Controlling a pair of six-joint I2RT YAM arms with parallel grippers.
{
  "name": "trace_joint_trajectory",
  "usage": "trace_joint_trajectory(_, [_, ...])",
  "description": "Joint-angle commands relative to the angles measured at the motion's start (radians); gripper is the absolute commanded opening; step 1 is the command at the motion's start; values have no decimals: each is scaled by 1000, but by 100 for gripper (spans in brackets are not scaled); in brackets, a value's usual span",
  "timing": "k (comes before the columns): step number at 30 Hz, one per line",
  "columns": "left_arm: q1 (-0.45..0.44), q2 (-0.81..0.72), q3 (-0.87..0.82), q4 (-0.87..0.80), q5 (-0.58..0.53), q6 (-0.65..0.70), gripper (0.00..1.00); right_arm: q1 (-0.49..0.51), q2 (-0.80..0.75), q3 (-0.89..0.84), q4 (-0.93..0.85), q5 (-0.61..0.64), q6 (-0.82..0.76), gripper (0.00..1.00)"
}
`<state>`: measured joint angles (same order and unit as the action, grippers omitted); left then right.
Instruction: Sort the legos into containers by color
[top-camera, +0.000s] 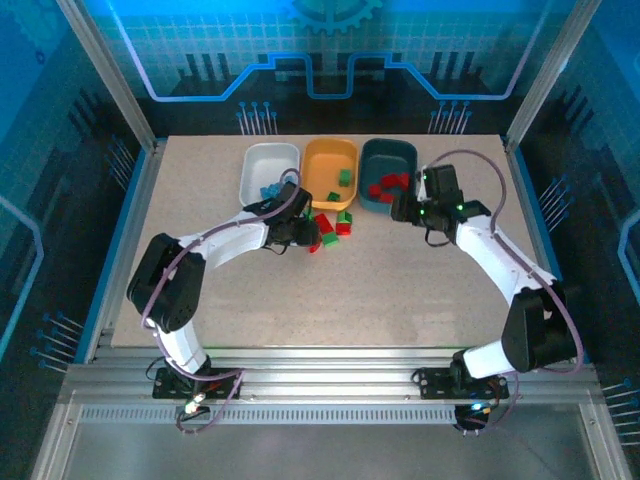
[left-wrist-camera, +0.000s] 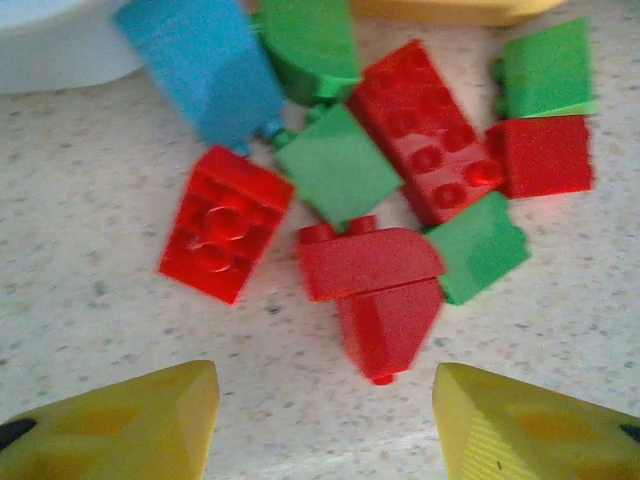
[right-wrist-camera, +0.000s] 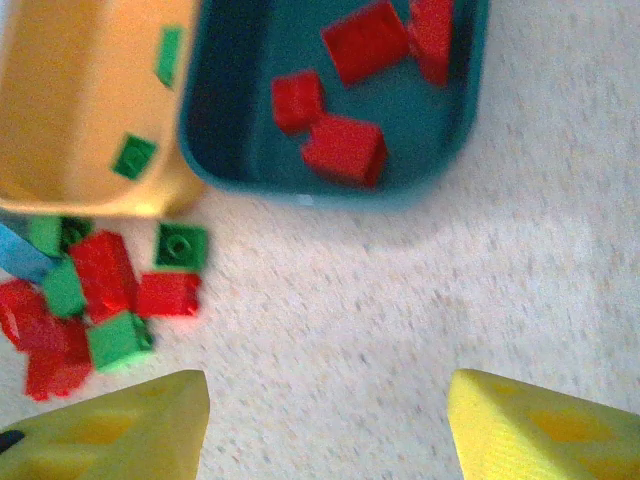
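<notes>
Yellow fingertips (left-wrist-camera: 130, 425) of the left tool (left-wrist-camera: 325, 420) are seen spread apart, nothing gripped; just beyond the gap, at 12 o'clock, loose red, green and light blue legos (left-wrist-camera: 370, 270) are heaped on the worktop (left-wrist-camera: 100, 290); the right tool (right-wrist-camera: 325, 425) is also released and empty; red bricks (right-wrist-camera: 345, 150) are contained in the dark teal tray (right-wrist-camera: 250, 60), green bricks (right-wrist-camera: 133, 157) in the orange-yellow tray (right-wrist-camera: 70, 90) at its 9 o'clock, blue bricks (top-camera: 268, 190) in the white tray (top-camera: 265, 160).
</notes>
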<state>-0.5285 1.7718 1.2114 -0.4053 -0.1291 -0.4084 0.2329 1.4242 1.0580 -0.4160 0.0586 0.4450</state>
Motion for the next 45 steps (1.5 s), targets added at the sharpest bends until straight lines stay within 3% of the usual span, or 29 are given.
trace_joint_trajectory(1, [-32, 63, 61, 11, 28, 6, 56, 12, -52, -103, 60, 13, 58, 65])
trace_joint_trajectory(9, [-61, 120, 88, -40, -57, -48, 52, 71, -174, -282, 164, 100, 125, 65])
trace_joint_trajectory(23, [-75, 222, 151, -55, -69, -33, 45, 144, -126, -303, 217, 172, 136, 64])
trace_joint_trajectory(28, [-75, 219, 131, -33, -72, -36, 25, 147, -147, -314, 220, 187, 133, 64])
trace_joint_trajectory(30, [-75, 222, 134, -36, -70, -38, 22, 150, -148, -314, 223, 191, 133, 63])
trace_joint_trajectory(39, [-113, 93, 80, -62, -66, -36, 17, 161, -145, -315, 223, 223, 133, 63])
trace_joint_trajectory(45, [-156, -8, 148, -96, -24, -20, 17, 151, -180, -334, 183, 335, 201, 64])
